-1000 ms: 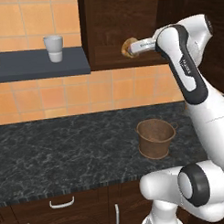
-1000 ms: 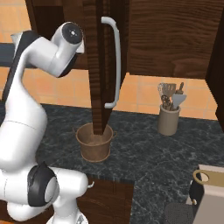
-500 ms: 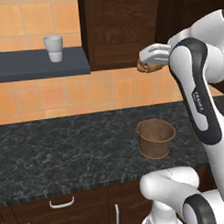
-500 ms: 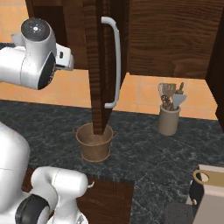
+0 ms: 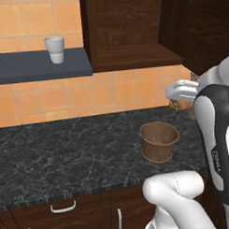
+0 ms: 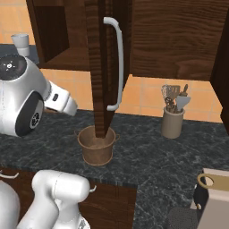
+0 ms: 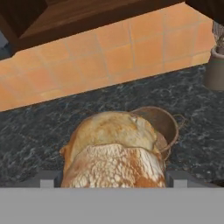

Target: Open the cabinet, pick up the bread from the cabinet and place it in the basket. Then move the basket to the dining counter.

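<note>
From the left base view, we saw one brown basket (image 5: pixel 159 141) standing on the black speckled counter (image 5: pixel 66 151), below the open cabinet (image 5: pixel 127 29). Above and just to the right of the basket, a sliver of tan bread (image 5: pixel 177 104) showed under the white hand.

From the right base view, we saw the same single basket (image 6: pixel 96 146) just behind the lower edge of the swung-out cabinet door (image 6: pixel 100 67) with its one silver bar handle (image 6: pixel 115 62). One utensil pot (image 6: pixel 172 121) stood well to the basket's right.

From the hand view, we saw the tool (image 7: pixel 111 177) holding one loaf of bread (image 7: pixel 111 151), its jaws spread wide around the crust, with the basket (image 7: pixel 162 124) just beyond and below it. We judged the bread light, soft and crushable, best held gently across its broad middle.
</note>
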